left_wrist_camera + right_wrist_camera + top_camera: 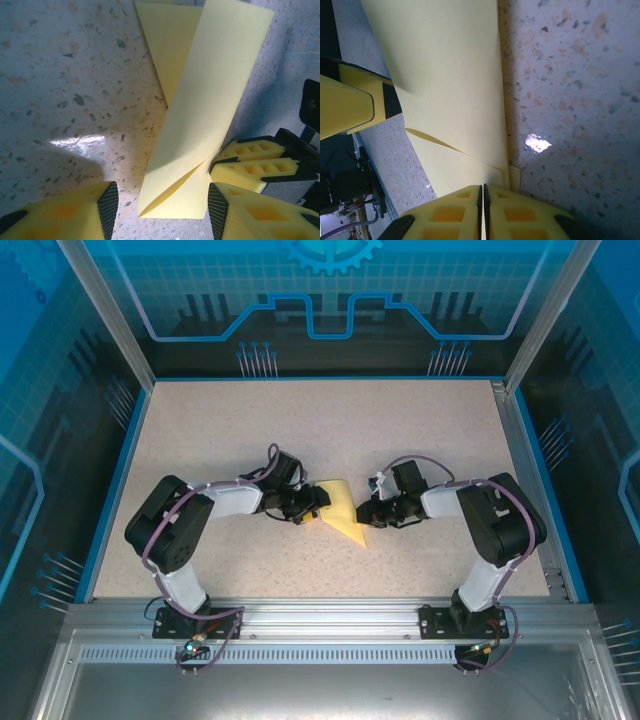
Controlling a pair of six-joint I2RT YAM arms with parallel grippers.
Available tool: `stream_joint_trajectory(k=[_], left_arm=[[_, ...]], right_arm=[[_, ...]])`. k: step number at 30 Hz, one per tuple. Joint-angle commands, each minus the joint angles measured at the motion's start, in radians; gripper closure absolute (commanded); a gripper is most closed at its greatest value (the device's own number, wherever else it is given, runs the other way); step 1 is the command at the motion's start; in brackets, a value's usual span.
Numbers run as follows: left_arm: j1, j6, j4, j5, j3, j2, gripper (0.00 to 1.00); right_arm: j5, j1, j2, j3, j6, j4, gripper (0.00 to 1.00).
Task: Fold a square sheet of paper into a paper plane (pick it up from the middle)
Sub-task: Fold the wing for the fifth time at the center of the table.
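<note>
Lying partly folded: square sheet of paper [343, 508], flaps creased over into a long slanted band, not yet a pointed dart. Sat between both claws, one end inside the gap of the left gripper [164, 192]. Left gripper released, jaws stood part-way apart, one just touching the paper's edge. Right gripper [483, 192] clenched, seemingly pinched the sheet's margin at its tips. Judged roughly mid-task: nose point, centre crease and wings left to make.

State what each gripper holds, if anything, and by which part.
The right gripper is shut on the paper, pinching its edge near one end. The left gripper stands open astride the paper's end, holding nothing.
</note>
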Motion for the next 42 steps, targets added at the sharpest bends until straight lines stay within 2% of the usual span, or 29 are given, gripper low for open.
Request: stream_joint_trajectory(k=[1,15,33,42], left_arm=[[-0.008,-0.008,0.019,0.032,0.035,0.021,0.47],[-0.009,-0.002,0.026,0.050,0.063,0.061,0.47],[-0.007,-0.026,0.067,0.094,0.097,0.090,0.57],[0.009,-0.017,0.050,0.105,0.104,0.113,0.52]], right_arm=[[0.079,-0.006,0.068,-0.034,-0.006,-0.010,0.88],[0.075,-0.015,0.080,-0.044,-0.006,0.002,0.87],[0.074,-0.016,0.082,-0.030,0.005,0.009,0.84],[0.078,-0.018,0.090,-0.031,-0.001,0.007,0.84]])
